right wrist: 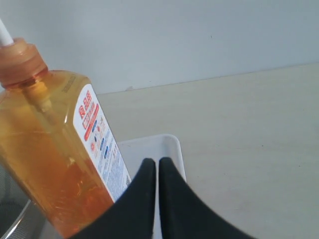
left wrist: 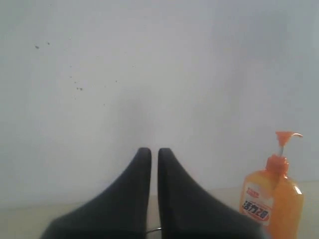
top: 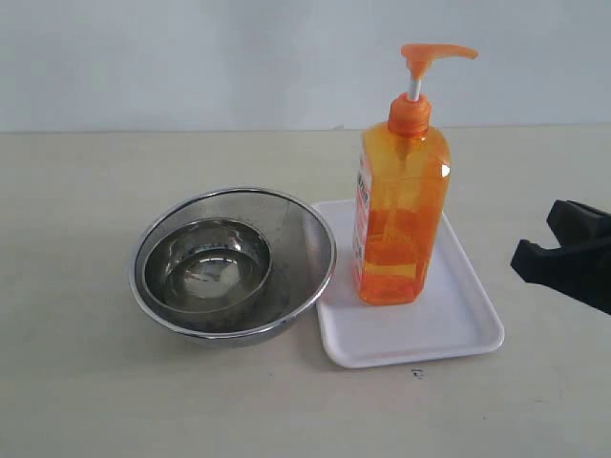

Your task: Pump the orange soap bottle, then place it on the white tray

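Observation:
The orange soap bottle stands upright on the white tray, its pump head raised on the white stem. It also shows in the left wrist view as the orange soap bottle and fills one side of the right wrist view as the orange soap bottle, with the tray's rim beside it. My right gripper is shut and empty, close beside the bottle without touching it; in the exterior view the right gripper sits at the right edge. My left gripper is shut, holds nothing, and is out of the exterior view.
A steel mesh bowl with a smaller steel bowl nested inside it sits left of the tray, touching its edge. A pale wall rises behind the beige table.

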`<state>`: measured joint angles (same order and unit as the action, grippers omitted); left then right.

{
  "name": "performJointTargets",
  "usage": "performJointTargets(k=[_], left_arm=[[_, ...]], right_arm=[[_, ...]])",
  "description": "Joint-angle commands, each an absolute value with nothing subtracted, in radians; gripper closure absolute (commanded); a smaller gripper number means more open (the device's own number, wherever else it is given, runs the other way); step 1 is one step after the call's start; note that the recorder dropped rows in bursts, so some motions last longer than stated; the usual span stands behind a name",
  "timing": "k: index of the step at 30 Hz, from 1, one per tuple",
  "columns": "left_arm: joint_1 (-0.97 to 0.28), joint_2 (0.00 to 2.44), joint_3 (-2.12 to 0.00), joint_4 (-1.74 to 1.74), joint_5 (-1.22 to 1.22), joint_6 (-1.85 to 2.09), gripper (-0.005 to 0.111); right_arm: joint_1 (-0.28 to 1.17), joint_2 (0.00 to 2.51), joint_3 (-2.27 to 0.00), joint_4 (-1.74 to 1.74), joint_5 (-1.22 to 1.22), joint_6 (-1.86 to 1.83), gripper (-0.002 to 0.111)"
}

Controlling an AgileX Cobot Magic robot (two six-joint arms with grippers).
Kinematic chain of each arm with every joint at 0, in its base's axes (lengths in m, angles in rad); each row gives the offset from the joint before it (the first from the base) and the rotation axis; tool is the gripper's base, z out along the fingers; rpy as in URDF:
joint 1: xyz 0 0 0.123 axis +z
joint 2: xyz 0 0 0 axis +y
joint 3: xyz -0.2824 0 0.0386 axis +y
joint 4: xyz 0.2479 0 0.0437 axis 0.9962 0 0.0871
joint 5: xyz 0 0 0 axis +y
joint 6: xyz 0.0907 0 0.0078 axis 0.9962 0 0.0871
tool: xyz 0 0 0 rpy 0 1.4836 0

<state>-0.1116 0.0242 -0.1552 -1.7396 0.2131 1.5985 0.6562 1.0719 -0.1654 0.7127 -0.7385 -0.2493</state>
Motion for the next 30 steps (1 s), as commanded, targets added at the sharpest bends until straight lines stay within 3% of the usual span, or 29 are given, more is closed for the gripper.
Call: performJointTargets(k=[1, 3, 8, 15, 30], left_arm=[[-0.110, 0.017, -0.149, -1.744, 0.236, 1.581, 0.102], [-0.110, 0.017, -0.143, -1.699, 0.232, 1.540, 0.102], [-0.110, 0.017, -0.035, -0.728, 0.053, 0.412, 0.102], [-0.110, 0.017, 0.000, -0.164, 0.005, 0.036, 0.102], [-0.073, 0.017, 0.000, -0.062, 0.287, 0.034, 0.102]], right_arm=[[0.657, 1.068, -0.159, 0.709, -0.743, -0.244, 0.108], [0.657, 1.068, -0.159, 0.709, -0.743, -0.244, 0.108], [0.657, 1.068, -0.159, 0.709, -0.743, -0.244, 0.108], [0.657, 1.068, -0.159, 0.709, -0.743, -0.244, 0.108], [0.657, 1.068, -0.159, 0.709, -0.743, -0.244, 0.108]])
